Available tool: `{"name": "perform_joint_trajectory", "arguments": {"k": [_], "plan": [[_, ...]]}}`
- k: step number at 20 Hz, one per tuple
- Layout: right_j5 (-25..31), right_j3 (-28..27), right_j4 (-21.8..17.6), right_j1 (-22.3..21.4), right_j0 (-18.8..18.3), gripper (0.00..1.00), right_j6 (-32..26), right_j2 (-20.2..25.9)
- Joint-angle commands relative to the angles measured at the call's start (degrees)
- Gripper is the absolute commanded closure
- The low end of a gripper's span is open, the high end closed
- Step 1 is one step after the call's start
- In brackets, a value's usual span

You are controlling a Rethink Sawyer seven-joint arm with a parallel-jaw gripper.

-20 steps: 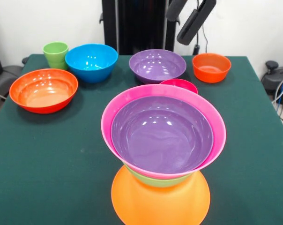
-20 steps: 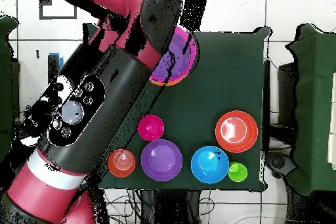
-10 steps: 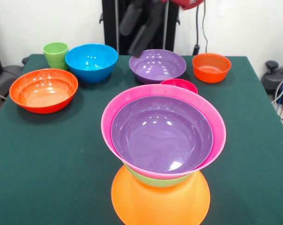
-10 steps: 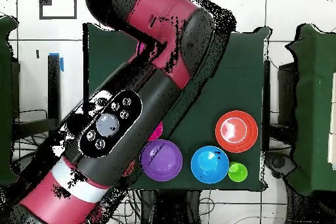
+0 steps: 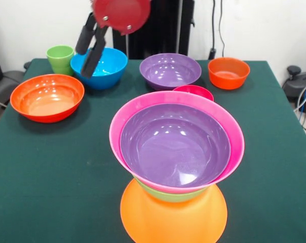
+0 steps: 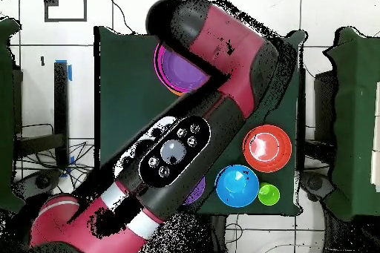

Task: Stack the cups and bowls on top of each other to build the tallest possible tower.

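My claw (image 5: 90, 48) passes high above the near rim of the blue bowl (image 5: 99, 67), fingers slanted, a narrow gap between them, holding nothing. Taking the blue bowl as reference: the light-green cup (image 5: 60, 59) sits touching or just beside it on one side, the loose purple bowl (image 5: 170, 70) beside it on the other, the small red-orange bowl (image 5: 228, 72) beyond that, and the small magenta bowl (image 5: 194, 91) just in front of the purple one. The big red-orange bowl (image 5: 47, 97) sits near the blue one, toward the camera. The tower (image 5: 176, 167) stands well apart from the blue bowl, at the table's (image 5: 51, 172) camera side: upturned orange bowl (image 5: 173, 215) as base, then green bowl (image 5: 170, 195), pink bowl (image 5: 143, 109), and purple bowl (image 5: 174, 144) nested open side up. My read: the wide base is inverted for a stable footprint, and the uprights nest by size so they self-centre. The loose pieces are parked in a row clear of the stack, so I can reach them without brushing it. Versus a second ago: the claw was over by the small red-orange bowl, passed above the loose purple bowl, and is now above the blue one. In the overhead view my arm (image 6: 223, 64) has swung across, now covering part of the tower and the loose purple bowl. No bowl or cup has shifted. The next pick isn't clear yet.
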Motion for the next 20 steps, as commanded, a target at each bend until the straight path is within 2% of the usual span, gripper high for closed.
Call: {"name": "perform_joint_trajectory", "arguments": {"k": [1,9,20], "plan": [[-5.2,9.0,-7.7,-3.2,-1.0,0.0,-15.0,17.3],[-11.3,14.1,-13.5,-6.3,-3.0,0.0,-13.7,25.0],[-15.7,19.6,-21.0,-9.8,-5.2,0.0,-10.3,31.8]]}}
